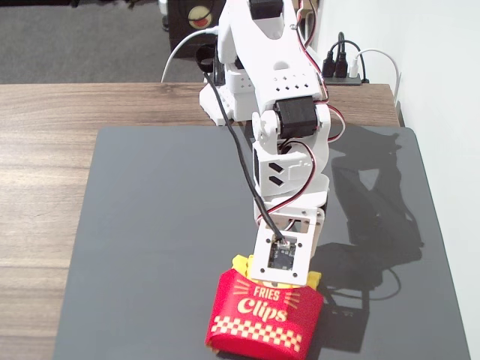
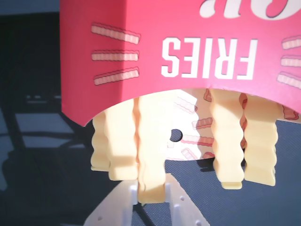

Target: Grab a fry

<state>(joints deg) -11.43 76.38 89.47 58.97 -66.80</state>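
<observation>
Gripper [image 2: 151,200] looks clamped on one fry [image 2: 151,150] sticking out of the red carton [image 2: 188,47] at the mat's [image 1: 150,225] near edge; pull straight along the fry's length so neighbouring fries and carton stay put.

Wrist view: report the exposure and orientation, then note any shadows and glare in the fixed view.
Wrist view: the fries look washed-out pale yellow, the carton lettering reads upside down, and the tool is sharp at the bottom edge. Fixed view: the arm throws a hard dark shadow to the right across the mat, which shows a soft sheen.
</observation>
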